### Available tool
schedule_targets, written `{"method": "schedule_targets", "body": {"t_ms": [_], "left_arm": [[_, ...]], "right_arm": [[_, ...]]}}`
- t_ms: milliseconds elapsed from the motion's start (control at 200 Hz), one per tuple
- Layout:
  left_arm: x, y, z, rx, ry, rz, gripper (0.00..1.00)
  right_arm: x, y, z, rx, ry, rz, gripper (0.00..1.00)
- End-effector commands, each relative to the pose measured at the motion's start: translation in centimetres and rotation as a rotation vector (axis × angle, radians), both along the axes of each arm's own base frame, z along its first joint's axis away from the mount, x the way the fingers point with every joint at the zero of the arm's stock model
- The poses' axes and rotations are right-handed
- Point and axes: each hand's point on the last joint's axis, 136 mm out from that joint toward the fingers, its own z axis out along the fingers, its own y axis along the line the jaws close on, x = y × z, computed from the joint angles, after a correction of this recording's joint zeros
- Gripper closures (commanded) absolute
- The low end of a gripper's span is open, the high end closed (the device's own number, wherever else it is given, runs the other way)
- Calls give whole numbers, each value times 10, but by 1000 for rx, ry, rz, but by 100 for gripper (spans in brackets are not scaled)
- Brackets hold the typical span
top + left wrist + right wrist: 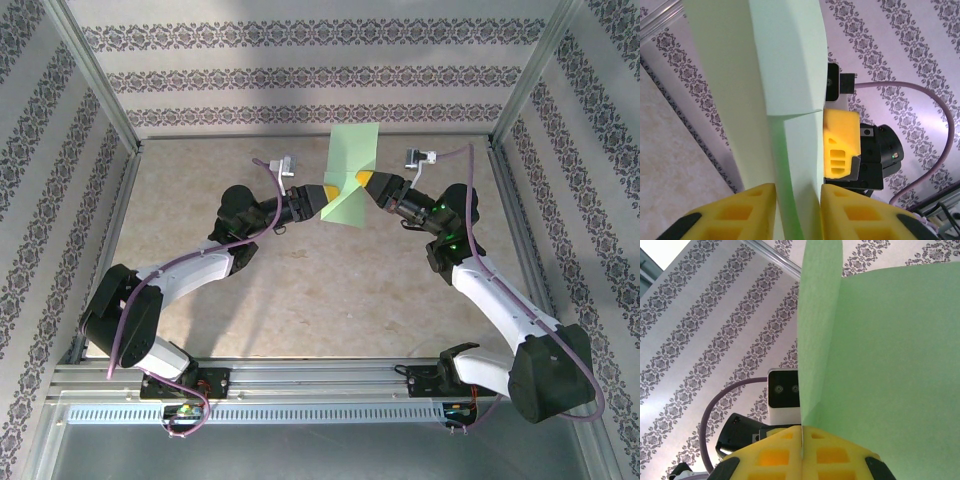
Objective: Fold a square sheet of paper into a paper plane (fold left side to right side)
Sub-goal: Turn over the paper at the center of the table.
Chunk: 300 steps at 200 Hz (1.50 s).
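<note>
Yellow foam pads of the right end effector [801, 437] are pressed flat together, and an edge of the square sheet of paper [350, 165] is pinched in the seam between them. The left end effector [797, 200] has its pads drawn in close on either side of the opposite edge. Loose layers of the sheet fill the narrow gap, but it cannot be told whether they are really clamped or only flanked.

The pale green sheet hangs in the air between the two arms, well above the worktop [300, 290] and towards its far side. It stands roughly upright. One panel is bent along a crease, so two faces meet at an angle instead of lying flat on each other.

The main risk from here is probably on the left. If that grip is loose, any pull or swing to carry the left side over to the right could let the edge slip out. The sheet would then flop from the right pads alone.

A second risk is tension. If the two arms draw apart or twist unevenly, thin paper like this could tear at a pinch point or take a stray crease.

With nothing flat beneath it, the fold could also land crooked, its edges misaligned.
</note>
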Motion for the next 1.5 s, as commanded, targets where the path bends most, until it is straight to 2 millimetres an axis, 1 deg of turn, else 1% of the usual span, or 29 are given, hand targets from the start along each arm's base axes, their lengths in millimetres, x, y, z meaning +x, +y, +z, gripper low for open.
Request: {"method": "schedule_targets", "body": {"t_ms": [0, 120, 145, 230, 340, 510, 605, 680, 730, 799, 929, 994, 1054, 1119, 1204, 1234, 1279, 1429, 1494], "left_arm": [[-9, -1, 23, -34, -81, -13, 75], [-10, 0, 22, -26, -81, -10, 82], [-10, 0, 23, -24, -82, -9, 83], [-12, 1, 23, -10, -89, -6, 86], [-13, 2, 19, 31, -94, 7, 90], [-16, 6, 7, 132, -94, 33, 95], [-17, 11, -7, 232, -87, 63, 97], [-17, 19, -24, 349, -79, 104, 100], [-17, 28, -40, 452, -60, 133, 100], [-18, 42, -59, 596, -42, 174, 100], [-19, 71, -91, 878, 2, 233, 100], [-20, 87, -103, 1037, 8, 270, 100], [-21, 101, -109, 1183, 0, 308, 100], [-24, 110, -113, 1324, -24, 340, 100], [-28, 120, -117, 1496, -49, 386, 100], [-29, 122, -117, 1550, -59, 400, 100], [-30, 126, -118, 1635, -77, 427, 100], [-32, 132, -120, 1906, -122, 506, 100], [-32, 132, -124, 1984, -117, 536, 100]], "right_arm": [[-4, 2, 3, 4, -35, -1, 93], [-4, 1, 0, -5, -41, -8, 86], [-3, 1, -5, -14, -21, -9, 84], [-4, 0, -9, -34, -18, -16, 80], [-4, -4, -16, -66, -10, -38, 72], [-5, -19, -30, -136, 5, -98, 61], [-7, -30, -44, -230, 23, -150, 56], [-10, -41, -57, -334, 42, -207, 52], [-12, -51, -66, -399, 57, -253, 49], [-14, -69, -82, -509, 88, -325, 46], [-17, -96, -111, -655, 177, -420, 40], [-19, -112, -130, -731, 245, -470, 37], [-22, -125, -147, -805, 303, -508, 33], [-25, -142, -165, -880, 375, -553, 28], [-29, -158, -184, -957, 452, -590, 15], [-30, -162, -189, -977, 469, -597, 9], [-31, -166, -196, -999, 489, -601, 3], [-33, -179, -210, -1021, 535, -645, 2], [-34, -183, -215, -1019, 554, -661, 2]]}}
